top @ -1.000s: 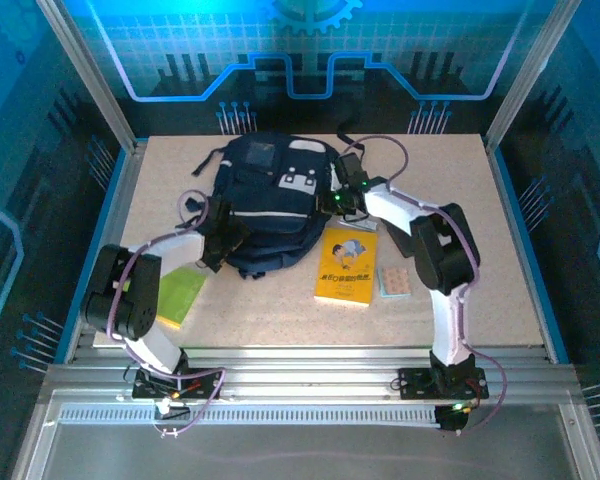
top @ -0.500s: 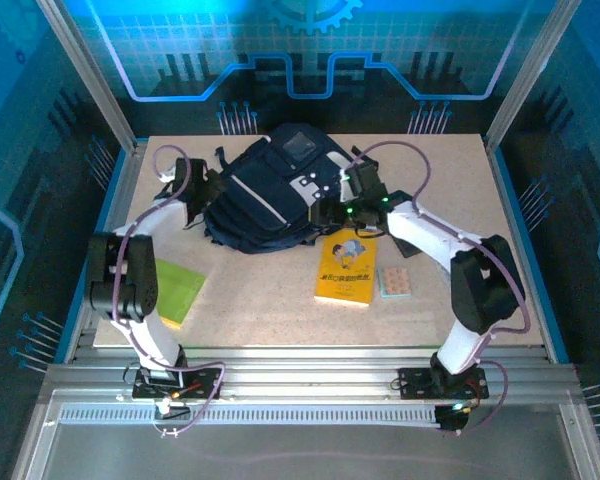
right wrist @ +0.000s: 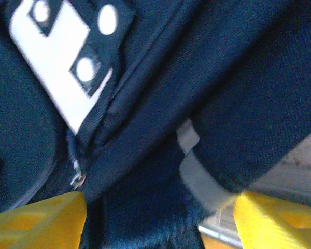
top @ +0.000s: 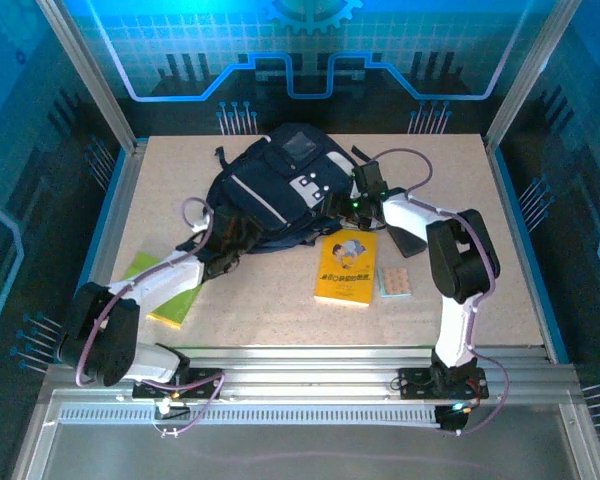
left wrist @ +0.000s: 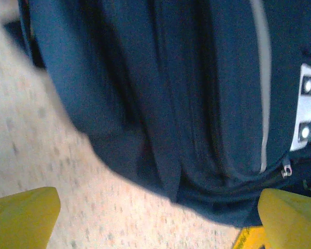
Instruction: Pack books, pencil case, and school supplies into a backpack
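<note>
The navy backpack (top: pixel 270 195) lies at the table's back middle, with grey patches (right wrist: pixel 62 57) on it. My left gripper (top: pixel 223 255) is open at its near-left edge; the left wrist view has both yellow fingertips (left wrist: pixel 26 212) wide apart over bare table, the backpack (left wrist: pixel 197 93) just ahead. My right gripper (top: pixel 352 208) is at the backpack's right side, open, with navy fabric (right wrist: pixel 145 207) and a grey stripe between its yellow fingers (right wrist: pixel 36 223). The yellow book (top: pixel 346 266), green book (top: pixel 165 290) and tan pad (top: pixel 394 281) lie flat. A black oblong shape (top: pixel 408 240), perhaps the pencil case, lies by my right forearm.
The green book is partly under my left forearm. The yellow book's corner (left wrist: pixel 249 241) shows beside the left gripper's right finger. A zipper pull (right wrist: pixel 78 179) hangs near the right gripper's left finger. Metal frame posts (top: pixel 90 80) stand at the table's back corners.
The backpack was turned and shifted toward the back. My left arm swung from its far-left side to its near-left edge. My right gripper opened and its elbow folded in.
</note>
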You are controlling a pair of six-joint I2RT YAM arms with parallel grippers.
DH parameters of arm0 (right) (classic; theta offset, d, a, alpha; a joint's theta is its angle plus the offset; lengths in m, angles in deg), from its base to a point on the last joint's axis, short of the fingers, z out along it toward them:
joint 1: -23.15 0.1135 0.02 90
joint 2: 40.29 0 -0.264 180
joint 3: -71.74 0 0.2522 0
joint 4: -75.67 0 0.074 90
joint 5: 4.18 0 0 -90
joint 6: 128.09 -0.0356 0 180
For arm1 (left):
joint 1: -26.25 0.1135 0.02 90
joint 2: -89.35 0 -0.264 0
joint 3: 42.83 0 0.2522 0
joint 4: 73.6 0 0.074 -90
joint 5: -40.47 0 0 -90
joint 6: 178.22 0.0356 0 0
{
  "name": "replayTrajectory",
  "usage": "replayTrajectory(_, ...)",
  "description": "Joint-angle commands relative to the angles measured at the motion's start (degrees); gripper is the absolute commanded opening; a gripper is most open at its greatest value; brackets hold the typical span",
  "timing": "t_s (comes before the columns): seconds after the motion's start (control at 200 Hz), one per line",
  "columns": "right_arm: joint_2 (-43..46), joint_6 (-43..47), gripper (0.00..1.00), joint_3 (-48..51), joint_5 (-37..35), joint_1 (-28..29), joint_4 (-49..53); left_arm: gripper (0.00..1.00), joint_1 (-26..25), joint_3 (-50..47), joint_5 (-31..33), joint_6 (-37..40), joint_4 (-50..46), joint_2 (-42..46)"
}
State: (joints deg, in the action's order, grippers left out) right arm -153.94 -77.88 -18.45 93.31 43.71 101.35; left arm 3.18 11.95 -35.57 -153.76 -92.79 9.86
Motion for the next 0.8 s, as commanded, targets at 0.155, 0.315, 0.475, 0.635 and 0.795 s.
replayTrajectory(0.155,-4.1,-8.48,0.15,-3.45,2.16,-0.69,-9.71,0.99,-7.97,3.52,1.57,-17.41,4.72,-6.96)
replayTrajectory(0.315,2.21,-10.85,0.0,0.0,5.42,-0.28,-12.35,0.99,-8.92,8.38,-1.68,-22.17,7.81,-14.55)
replayTrajectory(0.475,9.75,-12.77,0.0,4.7,7.69,0.58,-12.45,0.99,-8.86,11.53,1.08,-22.44,8.54,-18.37)
replayTrajectory(0.635,14.52,-13.6,0.0,8.5,9.18,0.87,-13.11,0.9,-8.63,12.87,4.18,-22.35,10.29,-19.7)
replayTrajectory(0.795,14.63,-13.54,0.0,10.35,9.85,1.11,-14.07,0.48,-8.41,11.83,4.67,-22.61,15.99,-19.75)
